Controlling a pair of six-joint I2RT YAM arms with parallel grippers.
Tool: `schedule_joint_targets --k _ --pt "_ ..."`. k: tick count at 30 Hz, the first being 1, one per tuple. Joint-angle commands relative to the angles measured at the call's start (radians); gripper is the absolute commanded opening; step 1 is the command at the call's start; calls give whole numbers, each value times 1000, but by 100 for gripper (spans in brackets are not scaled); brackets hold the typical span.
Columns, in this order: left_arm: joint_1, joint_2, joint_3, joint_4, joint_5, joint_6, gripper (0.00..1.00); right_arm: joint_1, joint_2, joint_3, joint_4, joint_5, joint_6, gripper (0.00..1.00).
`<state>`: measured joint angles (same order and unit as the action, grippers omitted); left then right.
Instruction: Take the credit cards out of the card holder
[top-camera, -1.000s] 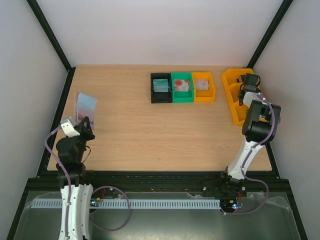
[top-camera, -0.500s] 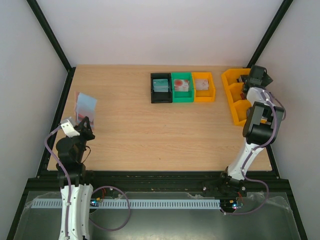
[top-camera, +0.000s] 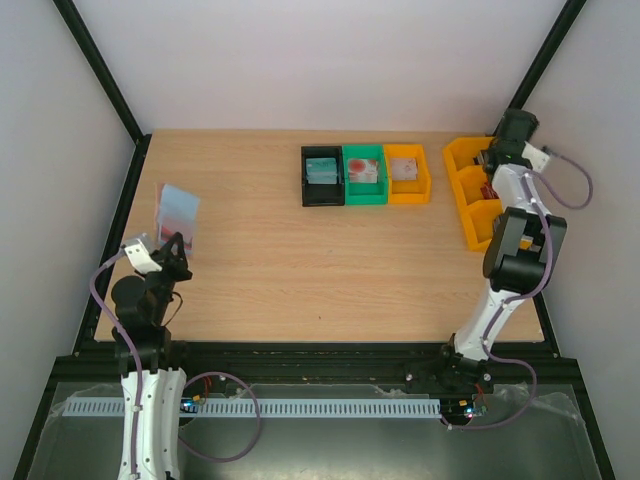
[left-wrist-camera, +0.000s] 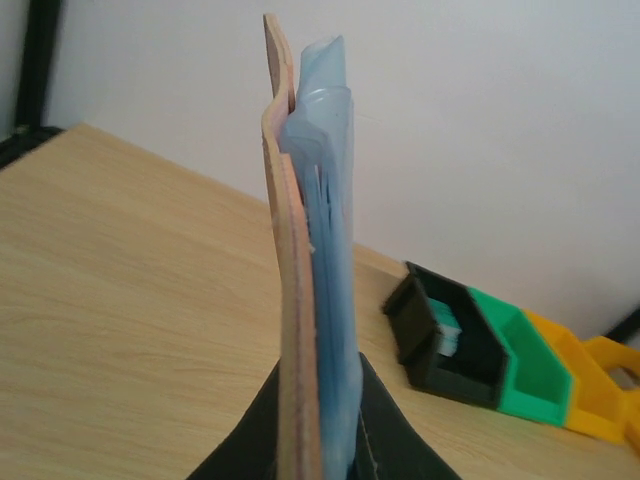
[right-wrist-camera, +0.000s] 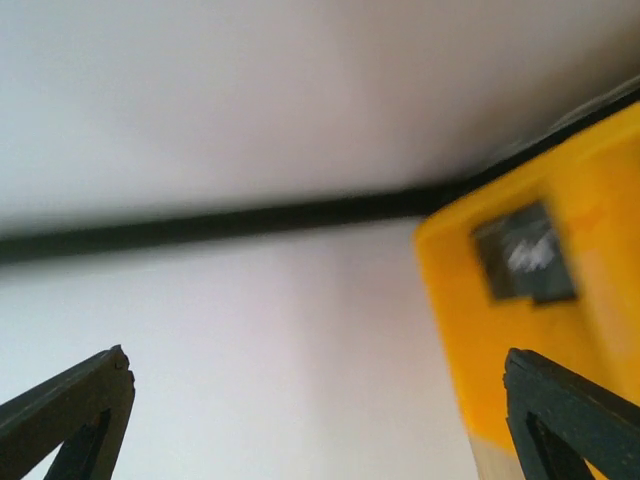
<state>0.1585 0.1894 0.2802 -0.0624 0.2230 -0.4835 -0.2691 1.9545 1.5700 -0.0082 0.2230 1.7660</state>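
Over the bench's (top-camera: 300, 250) left, left jaws pinch the holder (left-wrist-camera: 295, 350) upright; right jaws spread beside the far-right yellow bin (top-camera: 458, 185).

Open tabletop (top-camera: 300, 260) centre, three bins (top-camera: 365, 199) behind, orange tray (top-camera: 460, 195) right

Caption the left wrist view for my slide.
Left pincer grips the card holder upright, edge-on, with coloured bins beyond.

No text or number can be read anywhere. A dark patch (right-wrist-camera: 522, 252) on the yellow bin (right-wrist-camera: 575, 370) is too blurred to tell.
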Motion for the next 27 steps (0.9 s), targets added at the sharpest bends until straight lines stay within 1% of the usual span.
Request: schedule_joint_targets --k 1,3,6,8,10,11,12,13,14,15,16,18,21,22,25,27 --pt "9 -7 0 126 218 -20 2 181 -143 29 226 -200 -565 99" --pt "9 -8 -7 184 329 -44 2 289 -167 17 298 -326 -752 99" --pt "9 -8 -7 257 453 -69 2 471 -184 17 361 -570 -1045 99" --pt "9 -5 3 295 522 -68 2 578 -192 -1 401 -796 -1202 98" --pt "9 10 23 321 597 -55 2 693 -210 -7 413 -1096 -1330 98" --pt "8 16 33 331 634 -43 2 744 -221 -1 371 -1216 -1412 99" --pt "7 23 43 336 673 -28 2 801 -232 6 274 -1304 -1524 99" --pt "6 30 52 336 706 -8 2 851 -240 48 121 -1353 -1672 99" --pt "7 34 64 327 733 14 2 900 -244 96 -72 -1372 -1901 99" --pt "7 38 78 308 752 42 2 941 -241 137 -231 -1358 -2033 99" --pt "7 41 92 287 769 71 2 972 -238 169 -353 -1334 -2114 99" --pt "6 44 123 225 814 130 2 1007 -236 192 -459 -1285 -2150 99" --pt "6 48 163 155 888 206 2 1047 -248 164 -492 -1169 -2149 99" --pt "6 48 176 135 904 224 2 1061 -249 159 -509 -1153 -2167 99" --pt "6 48 205 77 896 255 2 1090 -226 193 -633 -1192 -2248 99" --pt "5 48 223 47 876 268 2 1092 -203 237 -763 -1220 -2312 99"
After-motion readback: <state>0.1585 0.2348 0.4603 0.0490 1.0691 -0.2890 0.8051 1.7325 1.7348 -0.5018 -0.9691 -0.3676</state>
